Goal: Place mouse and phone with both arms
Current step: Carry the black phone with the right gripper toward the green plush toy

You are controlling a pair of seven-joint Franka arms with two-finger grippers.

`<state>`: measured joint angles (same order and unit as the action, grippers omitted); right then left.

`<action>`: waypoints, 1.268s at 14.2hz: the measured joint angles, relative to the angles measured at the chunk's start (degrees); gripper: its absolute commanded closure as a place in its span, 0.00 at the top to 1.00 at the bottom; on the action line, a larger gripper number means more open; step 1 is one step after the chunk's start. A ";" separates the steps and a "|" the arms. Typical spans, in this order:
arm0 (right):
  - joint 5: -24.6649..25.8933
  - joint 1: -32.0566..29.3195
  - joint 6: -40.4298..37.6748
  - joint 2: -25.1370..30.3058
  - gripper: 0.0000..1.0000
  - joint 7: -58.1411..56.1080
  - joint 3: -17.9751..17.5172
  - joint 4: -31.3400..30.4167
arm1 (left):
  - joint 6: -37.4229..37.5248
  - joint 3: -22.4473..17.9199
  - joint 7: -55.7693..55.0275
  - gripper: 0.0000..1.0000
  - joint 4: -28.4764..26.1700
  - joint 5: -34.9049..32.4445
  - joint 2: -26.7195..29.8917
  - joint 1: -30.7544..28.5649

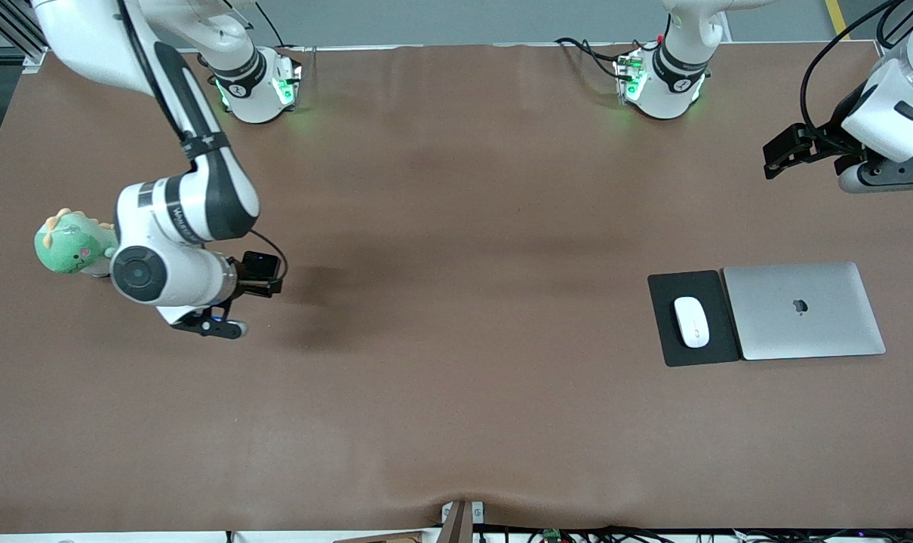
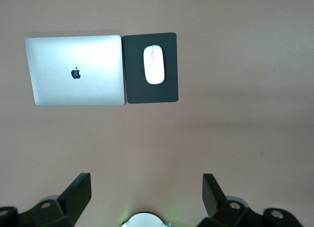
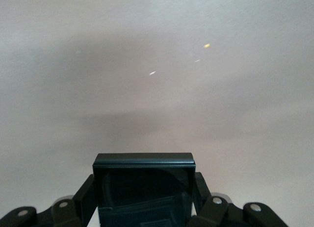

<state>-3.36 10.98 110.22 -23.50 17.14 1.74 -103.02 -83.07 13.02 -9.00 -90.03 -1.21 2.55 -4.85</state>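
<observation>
The white oval mouse (image 1: 691, 322) lies on a black mouse pad (image 1: 664, 332) toward the left arm's end of the table; it also shows in the left wrist view (image 2: 154, 64). My right gripper (image 1: 264, 280) is shut on the black phone (image 1: 261, 264) and holds it above bare table toward the right arm's end. In the right wrist view the phone (image 3: 143, 185) sits between the fingers (image 3: 201, 188). My left gripper (image 1: 785, 154) is open and empty, up over bare table at the left arm's end; its fingers (image 2: 78, 192) stand wide apart.
A closed silver laptop (image 1: 803, 311) lies beside the mouse pad, touching its edge. A green plush dinosaur (image 1: 72, 245) sits at the right arm's end of the table, beside the right arm's wrist. The brown table (image 1: 456, 377) spreads between them.
</observation>
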 measured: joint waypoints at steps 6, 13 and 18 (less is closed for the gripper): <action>0.47 -10.00 15.83 0.80 0.00 -15.60 0.15 -13.75 | -0.41 -0.08 0.00 1.00 -0.34 0.07 0.00 -0.38; 6.30 -15.44 24.02 0.89 0.00 -16.44 0.27 -22.93 | -0.84 -0.07 0.03 1.00 -0.41 0.08 0.00 -1.09; 6.56 -18.48 26.36 0.60 0.04 -18.85 0.29 -24.23 | -0.89 0.07 0.03 1.00 -0.45 0.08 0.00 -1.08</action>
<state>3.20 -7.49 136.58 -22.90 -1.71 2.03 -127.25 -83.96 13.09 -8.97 -90.48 -1.12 2.55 -5.93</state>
